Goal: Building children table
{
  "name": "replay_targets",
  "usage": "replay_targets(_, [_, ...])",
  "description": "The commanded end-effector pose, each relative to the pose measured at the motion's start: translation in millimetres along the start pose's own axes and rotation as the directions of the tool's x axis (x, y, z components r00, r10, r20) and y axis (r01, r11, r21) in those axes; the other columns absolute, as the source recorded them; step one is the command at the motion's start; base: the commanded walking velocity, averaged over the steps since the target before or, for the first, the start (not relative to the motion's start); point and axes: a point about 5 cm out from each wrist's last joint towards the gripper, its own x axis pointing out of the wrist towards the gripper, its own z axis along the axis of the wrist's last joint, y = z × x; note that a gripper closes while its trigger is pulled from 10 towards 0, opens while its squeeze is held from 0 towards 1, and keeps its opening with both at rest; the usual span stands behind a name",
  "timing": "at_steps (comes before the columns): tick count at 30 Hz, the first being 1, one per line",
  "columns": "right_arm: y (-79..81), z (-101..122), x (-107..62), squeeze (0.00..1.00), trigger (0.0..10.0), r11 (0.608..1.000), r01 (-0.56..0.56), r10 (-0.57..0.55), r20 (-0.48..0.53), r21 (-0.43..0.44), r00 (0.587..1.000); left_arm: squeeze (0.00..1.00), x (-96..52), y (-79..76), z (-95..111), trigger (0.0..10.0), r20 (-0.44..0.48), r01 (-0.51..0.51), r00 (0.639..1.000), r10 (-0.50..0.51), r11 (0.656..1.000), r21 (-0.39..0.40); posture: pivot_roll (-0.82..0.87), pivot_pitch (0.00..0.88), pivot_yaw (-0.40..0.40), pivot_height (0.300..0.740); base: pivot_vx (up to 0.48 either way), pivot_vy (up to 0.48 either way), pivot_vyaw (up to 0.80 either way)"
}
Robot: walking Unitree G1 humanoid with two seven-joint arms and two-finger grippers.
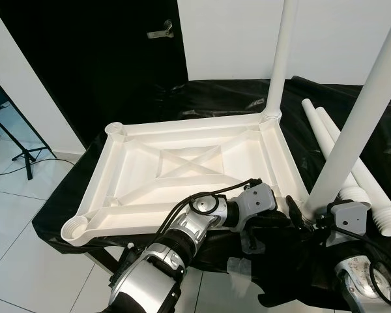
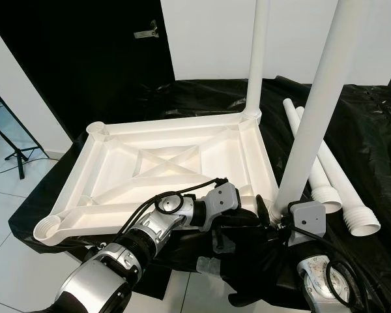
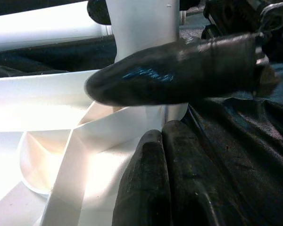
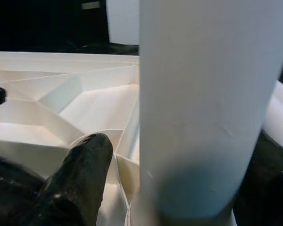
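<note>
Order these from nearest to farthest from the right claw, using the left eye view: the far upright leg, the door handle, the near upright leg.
1. Near upright leg, at the right claw.
2. Far upright leg, in the tabletop's far right corner.
3. Door handle, far behind on the left.

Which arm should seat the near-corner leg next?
Right. The right claw is already around the near leg at its base; the left claw sits beside the tabletop corner, better for bracing.

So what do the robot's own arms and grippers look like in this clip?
Both arms are jointed silver metal with black sections. The left arm has a round silver joint, black cables looping over it and a grey boxy wrist block. The right arm carries a similar grey block and black cables. Each gripper has long, glossy black fingers with rounded tips.
</note>
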Motion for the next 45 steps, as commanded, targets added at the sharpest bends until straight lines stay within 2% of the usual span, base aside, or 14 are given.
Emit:
replay_targets(1, [4.6,-6.3,-0.4,0.0,4.5,0.994,-0.11,0.111,-0.04,0.015,0.993,0.0,0.6,-33.5,-58.1,10.0,-0.224,-0.006,0.974,-0.036,0.982,-0.187,0.0,0.0,0.088,0.74,0.0,0.0,0.0])
replay_targets(3, [4.6,-6.3,-0.4,0.0,4.5,0.994,-0.11,0.111,-0.04,0.015,0.993,0.0,0.6,-33.5,-58.1,10.0,-0.224,-0.006,0.974,-0.036,0.982,-0.187,0.0,0.0,0.088,0.74,0.0,0.0,0.0])
replay_targets(4, [2.9,-7.9,-2.8,0.0,0.0,0.987,-0.16,0.16,-0.062,0.01,0.985,0.0,0.7,-33.5,-58.0,10.0,-0.224,-0.007,0.974,-0.036,0.982,-0.186,0.0,0.0,0.088,0.74,0.0,0.0,0.0])
replay_targets(13, [17.4,-17.1,-18.7,0.0,0.0,0.963,-0.241,0.258,-0.151,0.122,0.954,0.0,0.7,-32.4,-57.1,10.0,-0.222,-0.009,0.974,-0.033,0.983,-0.184,0.0,0.0,0.092,0.74,0.0,0.0,0.0])
replay_targets(17, [22.0,-20.0,-20.9,0.0,0.0,0.98,-0.061,0.092,-0.159,0.191,0.983,0.0,-0.3,-32.6,-58.1,10.0,-0.225,-0.008,0.974,-0.034,0.983,-0.185,0.0,0.0,0.092,0.74,0.0,0.0,0.0])
replay_targets(20, [13.8,-18.9,-20.8,0.0,0.0,0.957,0.224,-0.2,-0.137,0.184,0.97,0.0,-1.5,-32.6,-59.3,10.0,-0.228,-0.01,0.973,-0.033,0.982,-0.186,0.01,0.0,0.096,0.74,0.0,0.0,0.0])
replay_targets(26, [1.8,-11.8,-21.5,0.0,0.0,0.907,0.395,-0.383,-0.103,0.145,0.918,0.0,-1.5,-32.8,-59.3,10.0,-0.229,-0.007,0.973,-0.036,0.983,-0.184,0.01,0.0,0.097,0.74,0.0,0.0,0.0])
replay_targets(32, [0.4,-9.3,-20.9,0.0,0.0,0.897,0.424,-0.413,-0.104,0.127,0.905,0.0,-0.4,-32.6,-58.3,10.0,-0.226,-0.007,0.973,-0.036,0.983,-0.185,0.01,0.0,0.093,0.74,0.0,0.0,0.0])
replay_targets(33, [2.7,-9.6,-19.2,0.0,4.0,0.908,0.402,-0.39,-0.109,0.119,0.914,0.0,-0.2,-32.9,-58.3,10.0,-0.226,-0.006,0.973,-0.036,0.983,-0.185,0.0,0.0,0.093,0.74,0.0,0.0,0.0])
replay_targets(35, [5.5,-9.4,-17.0,0.0,4.0,0.922,0.368,-0.357,-0.107,0.117,0.928,0.0,0.2,-33.3,-58.2,10.0,-0.225,-0.005,0.974,-0.038,0.983,-0.186,0.0,0.0,0.092,0.74,0.0,0.0,0.0])
replay_targets(36, [8.5,-8.8,-14.3,1.0,10.0,0.938,0.324,-0.313,-0.099,0.122,0.945,0.0,0.5,-33.6,-58.2,10.0,-0.225,-0.004,0.974,-0.038,0.982,-0.187,0.0,0.0,0.091,0.74,0.0,0.0,0.0])
replay_targets(40, [8.8,-7.8,-6.9,1.0,10.0,0.978,0.177,-0.168,-0.084,0.107,0.982,0.0,1.0,-34.2,-58.2,10.0,-0.223,-0.006,0.974,-0.038,0.982,-0.19,0.0,0.0,0.089,0.74,0.0,0.0,0.0])
replay_targets(41, [4.5,-7.7,-5.0,0.0,10.0,0.989,0.125,-0.119,-0.082,0.079,0.99,0.0,1.2,-34.3,-58.1,10.0,-0.222,-0.006,0.974,-0.037,0.982,-0.19,0.0,0.0,0.088,0.74,0.0,0.0,0.0])
replay_targets(45, [0.3,-6.8,-4.9,0.0,10.0,0.995,0.07,-0.065,-0.081,0.07,0.995,0.0,1.0,-33.8,-58.0,10.0,-0.221,-0.008,0.975,-0.035,0.982,-0.191,0.0,0.0,0.085,0.74,0.0,0.0,0.0])
